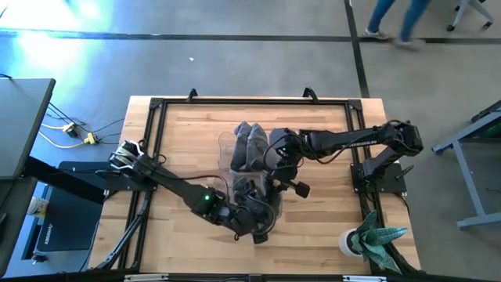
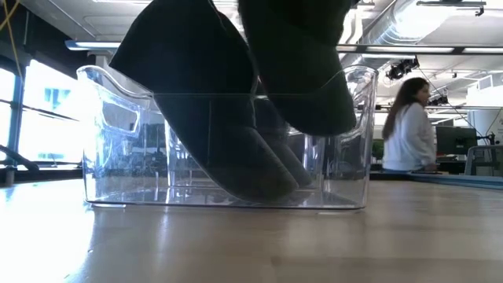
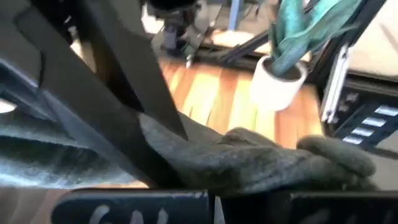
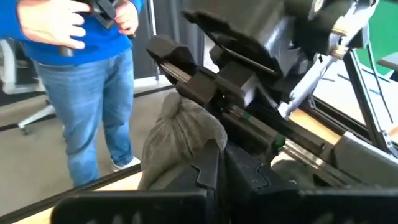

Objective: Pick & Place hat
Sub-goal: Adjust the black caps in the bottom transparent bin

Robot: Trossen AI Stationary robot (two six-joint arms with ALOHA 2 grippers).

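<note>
Bin: clear plastic, mid-worktop.
Hat: grey knit, draped over bin, gripped at both ends.
Left pincer: clamped on hat.
Right pincer: clamped on hat.

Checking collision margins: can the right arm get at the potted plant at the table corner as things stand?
Probably not right away. The right gripper is shut on the grey hat over the clear bin, with the left gripper also clamped on it. The potted plant itself stands unobstructed on the right side.
</note>
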